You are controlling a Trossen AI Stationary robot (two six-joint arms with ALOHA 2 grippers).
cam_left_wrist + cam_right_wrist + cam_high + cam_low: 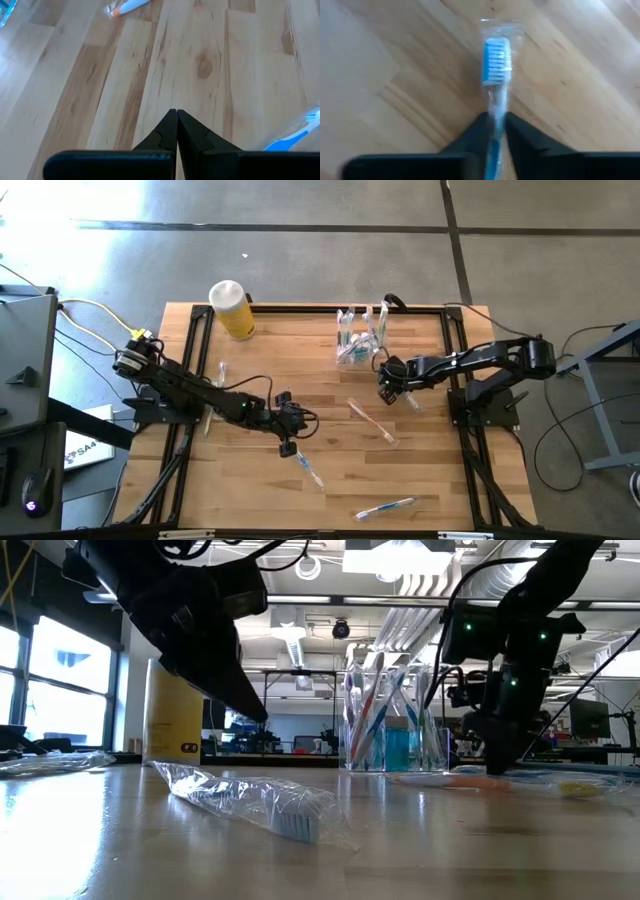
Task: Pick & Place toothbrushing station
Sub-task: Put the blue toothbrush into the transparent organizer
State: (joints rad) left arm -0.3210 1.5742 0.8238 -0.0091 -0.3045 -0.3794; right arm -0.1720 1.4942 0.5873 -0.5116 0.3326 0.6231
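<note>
A clear cup [358, 340] holding several toothbrushes and a teal tube stands at the far middle of the table; it also shows in the low view [392, 730]. Wrapped toothbrushes lie flat on the wood: a blue one [308, 468] near my left gripper, a pink one [372, 422], a blue one [385, 507] by the near edge, and one [220, 372] at the left. My left gripper [305, 420] is shut and empty over bare wood [176, 112]. My right gripper [388, 388], just in front of the cup, is shut on a wrapped blue toothbrush [496, 60]. My right gripper pinches the wrapped blue toothbrush between its two fingers at the neck just behind the bristle head [497, 119]. The fingers lie along the brush, and the head in its clear wrapper sticks out past the fingertips. The fingers point steeply down [497, 765]. Whether the brush is clear of the wood, I cannot tell.
A yellow cylinder container with a white top [232, 310] stands at the far left corner. A black frame [300, 308] runs along the table's edges. Bare wood lies toward the near left.
</note>
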